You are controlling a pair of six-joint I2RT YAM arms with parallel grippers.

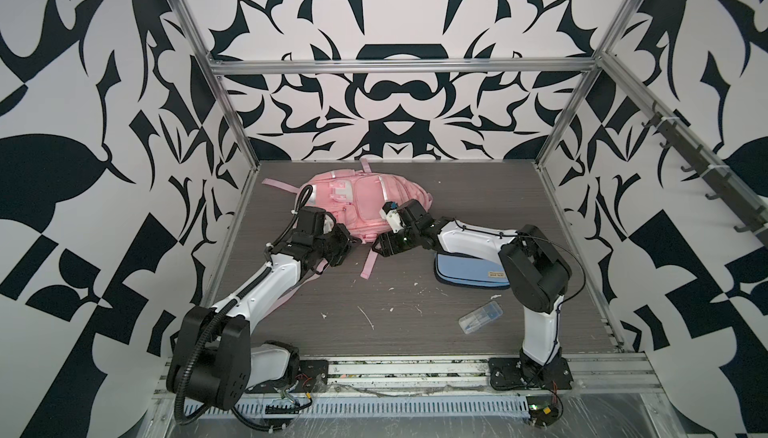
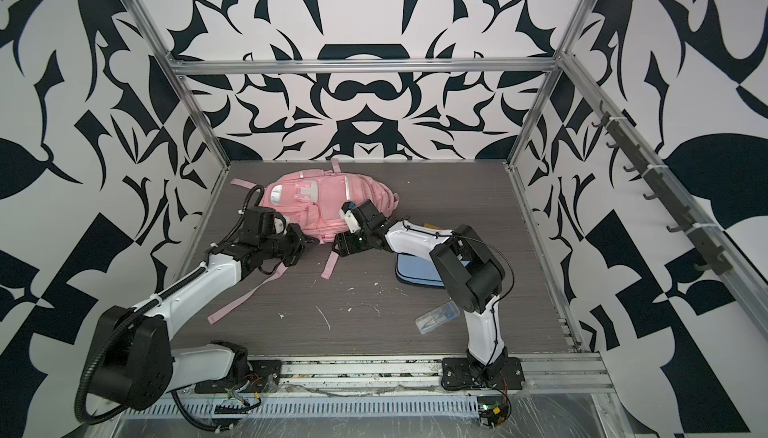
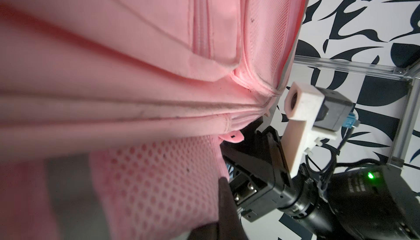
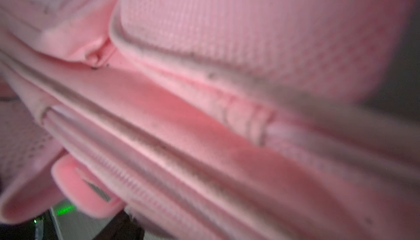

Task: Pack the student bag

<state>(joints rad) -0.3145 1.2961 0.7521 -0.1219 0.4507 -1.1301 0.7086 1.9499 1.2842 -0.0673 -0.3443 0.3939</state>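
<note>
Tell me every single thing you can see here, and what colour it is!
table: one, grey wood-look with white flecks, fills the floor of the cage.
student bag: one, pink, far middle of the table, lying down, straps spread out.
pencil case: one, light blue with navy edge, right side, partly under the right arm.
clear box: one, see-through with blue bits inside, near right.
hook rail: one, dark, on the right wall.
left pincer: one, black, shut, at the bag's near edge.
right pincer: one, black, at the bag's near edge; open or shut unclear.
</note>
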